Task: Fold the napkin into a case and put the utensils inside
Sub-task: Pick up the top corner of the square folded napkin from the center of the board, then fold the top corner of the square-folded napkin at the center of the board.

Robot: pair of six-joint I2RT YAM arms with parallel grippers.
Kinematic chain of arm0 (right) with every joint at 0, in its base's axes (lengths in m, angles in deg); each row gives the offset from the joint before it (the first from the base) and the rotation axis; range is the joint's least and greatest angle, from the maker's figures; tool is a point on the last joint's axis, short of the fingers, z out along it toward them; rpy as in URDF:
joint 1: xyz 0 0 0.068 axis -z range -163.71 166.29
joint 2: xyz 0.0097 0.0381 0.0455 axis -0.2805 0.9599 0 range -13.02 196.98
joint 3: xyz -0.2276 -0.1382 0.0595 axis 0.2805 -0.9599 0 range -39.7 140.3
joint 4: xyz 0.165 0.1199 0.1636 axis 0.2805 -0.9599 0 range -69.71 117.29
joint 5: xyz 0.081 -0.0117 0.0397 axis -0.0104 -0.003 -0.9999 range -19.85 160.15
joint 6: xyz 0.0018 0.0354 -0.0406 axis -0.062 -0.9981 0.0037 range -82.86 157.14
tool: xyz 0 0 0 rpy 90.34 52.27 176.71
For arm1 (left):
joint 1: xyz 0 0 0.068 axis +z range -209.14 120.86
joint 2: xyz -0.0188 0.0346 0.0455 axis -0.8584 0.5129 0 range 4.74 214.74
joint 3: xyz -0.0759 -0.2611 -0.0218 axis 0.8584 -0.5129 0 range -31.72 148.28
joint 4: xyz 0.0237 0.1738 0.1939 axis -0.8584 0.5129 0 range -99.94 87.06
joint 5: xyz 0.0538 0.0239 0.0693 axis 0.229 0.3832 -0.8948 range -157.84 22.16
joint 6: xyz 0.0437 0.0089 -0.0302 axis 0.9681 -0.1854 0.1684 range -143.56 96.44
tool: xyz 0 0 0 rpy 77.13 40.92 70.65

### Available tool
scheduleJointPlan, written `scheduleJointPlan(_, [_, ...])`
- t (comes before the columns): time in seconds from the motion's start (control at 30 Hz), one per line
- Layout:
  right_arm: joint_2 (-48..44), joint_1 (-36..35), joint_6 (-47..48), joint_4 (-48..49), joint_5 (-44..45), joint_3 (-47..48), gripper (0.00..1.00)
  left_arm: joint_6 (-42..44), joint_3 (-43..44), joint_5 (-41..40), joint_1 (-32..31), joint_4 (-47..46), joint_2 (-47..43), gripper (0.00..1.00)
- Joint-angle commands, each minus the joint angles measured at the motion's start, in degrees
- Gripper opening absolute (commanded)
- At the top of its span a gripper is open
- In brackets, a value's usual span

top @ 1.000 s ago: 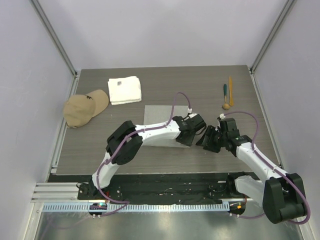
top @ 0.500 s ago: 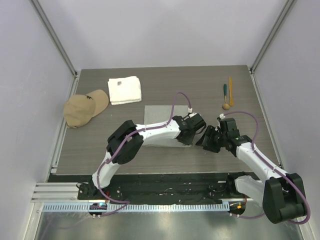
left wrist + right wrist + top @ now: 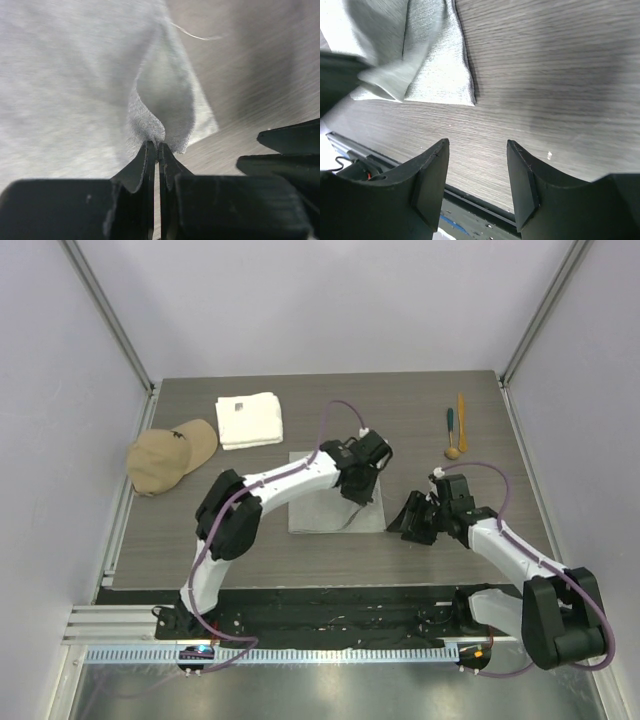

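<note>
My left gripper (image 3: 156, 150) is clenched on a napkin (image 3: 70, 75) fold, cloth peaking just ahead of tips. Right gripper (image 3: 476, 172) released over table (image 3: 555, 75), napkin corner ahead-left.

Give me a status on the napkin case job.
Done: nothing; the napkin shows no finished fold yet. In hand: the left tool is shut on a raised corner of it; the right tool hovers open beside it. Left: the folding, then loading the utensils, lying apart at far right.
</note>
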Motion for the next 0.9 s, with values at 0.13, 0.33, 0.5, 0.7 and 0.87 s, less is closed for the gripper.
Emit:
scheduleJointPlan(0.13, [7.15, -0.38, 3.38, 3.1, -3.97, 9.53, 0.56, 5.09, -5.97, 15.83, 8.95, -3.7, -7.02, 0.0])
scheduleJointPlan(0.33, [7.69, -0.47, 3.64, 3.1, -3.18, 10.68, 0.59, 1.68, -7.2, 22.8, 6.67, -8.88, -4.47, 0.0])
scheduleJointPlan(0.5, [8.3, -0.38, 2.51, 3.89, -3.53, 11.29, 0.62, -2.46, -10.81, 26.84, 4.57, -15.05, -4.03, 0.0])
scheduleJointPlan(0.7, [8.91, -0.38, 1.62, 4.85, -4.58, 11.38, 0.63, -3.87, -12.22, 26.94, 3.5, -17.34, -3.24, 0.01])
scheduleJointPlan(0.87, [10.41, -0.3, -2.85, 10.54, -7.92, 7.88, 0.44, -2.73, -11.96, 25.53, 3.5, -16.29, -2.8, 0.03])
